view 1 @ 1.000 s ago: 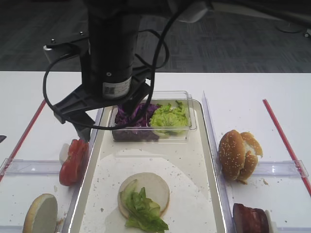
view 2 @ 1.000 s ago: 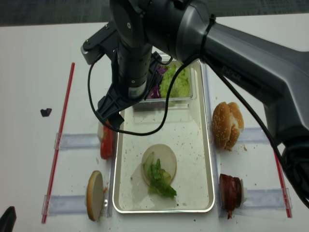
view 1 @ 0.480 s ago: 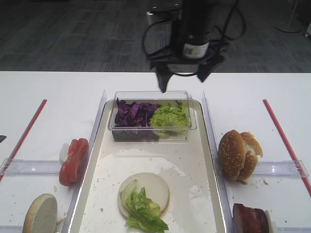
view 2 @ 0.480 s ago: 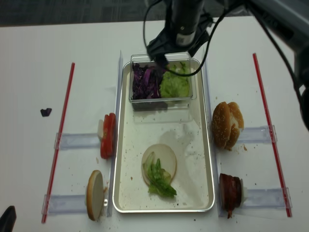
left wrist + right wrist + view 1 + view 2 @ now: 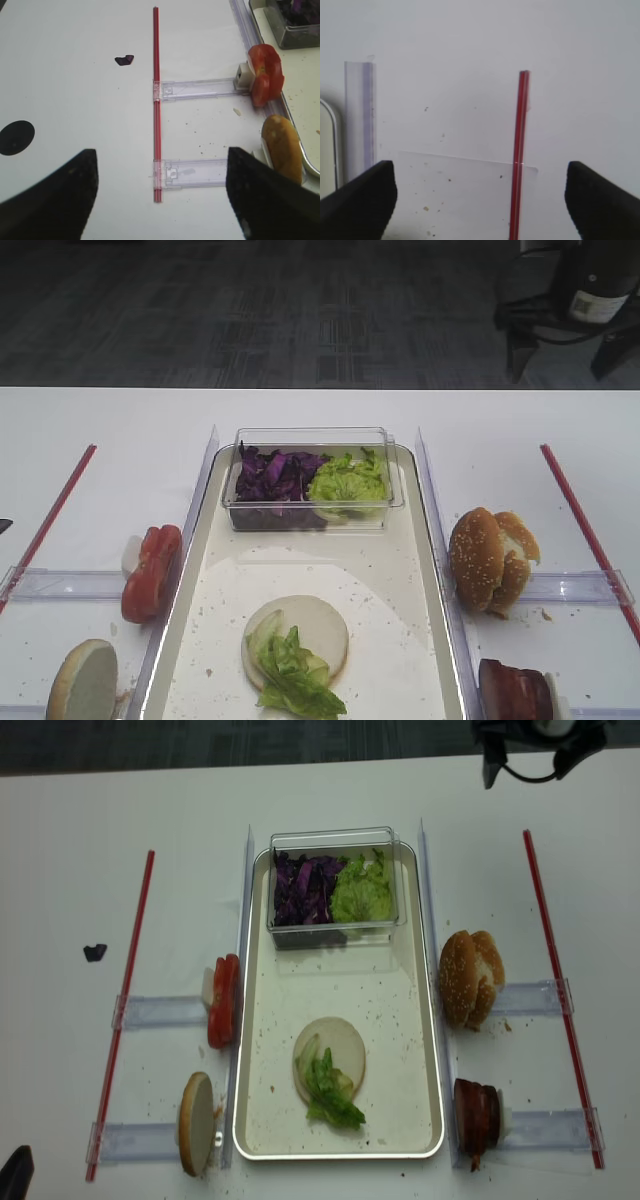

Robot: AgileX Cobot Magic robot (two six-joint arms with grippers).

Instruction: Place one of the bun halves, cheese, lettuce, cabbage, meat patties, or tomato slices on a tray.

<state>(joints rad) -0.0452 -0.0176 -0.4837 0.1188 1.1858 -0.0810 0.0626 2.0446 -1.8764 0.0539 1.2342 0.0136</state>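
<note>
White table (image 5: pixel 60 840) is carrying a metal tray (image 5: pixel 420 1050) at centre, w/ red strips (image 5: pixel 125 1010) lying along both sides & clear holders (image 5: pixel 150 1012) sitting beside the tray. Tomato slices (image 5: pixel 222 1002) & a bun half (image 5: pixel 196 1122) are standing on edge on the left; sesame buns (image 5: pixel 470 977) & meat patties (image 5: pixel 477 1116) on the right. A small dark scrap (image 5: pixel 94 952) is lying far left.

From over the right gripper (image 5: pixel 480 200), its two dark fingertips (image 5: pixel 357 200) sit far apart at the bottom corners, nothing between them but white table (image 5: pixel 470 45). A red strip (image 5: pixel 520 150) runs up the surface right of middle, its lower part crossing the edge of a clear flat plastic piece (image 5: pixel 465 190). At the left stands a clear upright rail (image 5: pixel 359 115), with the curved rim of the tray (image 5: pixel 332 145) just beside it.
</note>
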